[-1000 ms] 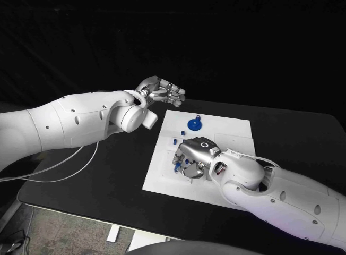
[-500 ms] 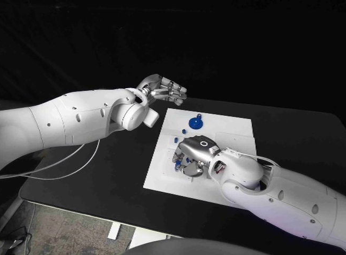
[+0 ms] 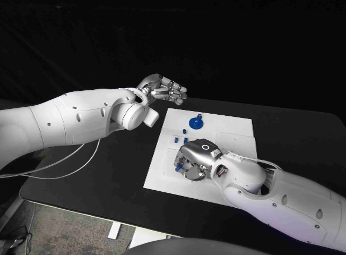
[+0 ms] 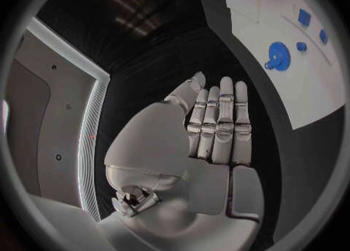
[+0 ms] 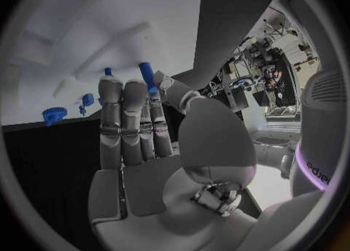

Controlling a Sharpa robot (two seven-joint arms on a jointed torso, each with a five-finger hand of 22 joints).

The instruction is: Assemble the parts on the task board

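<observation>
The white task board [image 3: 219,127] lay flat in the middle of the black desk [image 3: 311,138]. The right hand [image 3: 195,156] was low over the near part of the board. In the right wrist view a small blue peg [image 5: 147,76] stood up between its fingertips [image 5: 111,87], and it looked pinched there, so that hand was holding the peg. The left hand [image 3: 162,91] was up in the air past the board's far left corner, with flat, straight fingers and nothing in it. A round blue gear [image 3: 195,124] lay near the far edge of the board, well apart from the right hand. A few little blue parts [image 3: 175,140] lay just beside the right hand. The parts looked small, hard and light, most likely plastic. They would not bend, but they looked smooth and could slip or roll away. The peg was probably best held by its sides near the top, so its bottom end stayed free. The gear was probably best picked up by its rim.
</observation>
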